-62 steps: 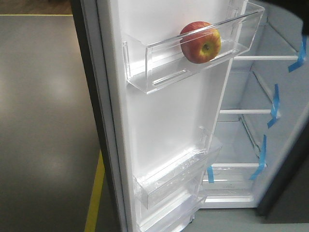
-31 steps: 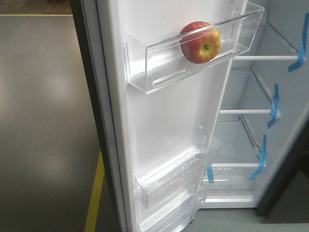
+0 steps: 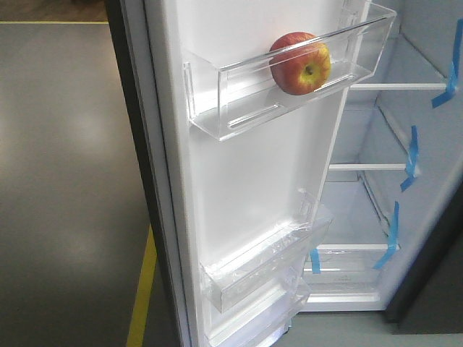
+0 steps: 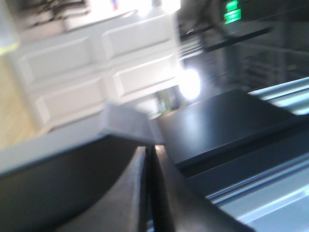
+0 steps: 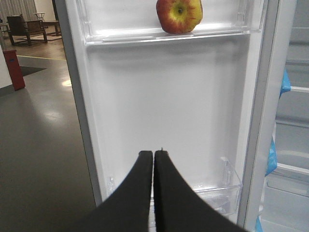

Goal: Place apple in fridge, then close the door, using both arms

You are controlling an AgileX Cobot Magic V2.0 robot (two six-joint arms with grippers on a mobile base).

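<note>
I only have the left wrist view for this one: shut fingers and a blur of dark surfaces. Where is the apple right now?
Observer: The apple sits in the upper clear bin of the door, on its inner side; the front view shows it.
Operator: Is that door closed?
Observer: No, it stands open; the fridge interior, with blue tape strips, shows to its right.
Operator: And the other arm?
Observer: The right gripper is shut and empty, pointing at the door's liner below the apple.
</note>
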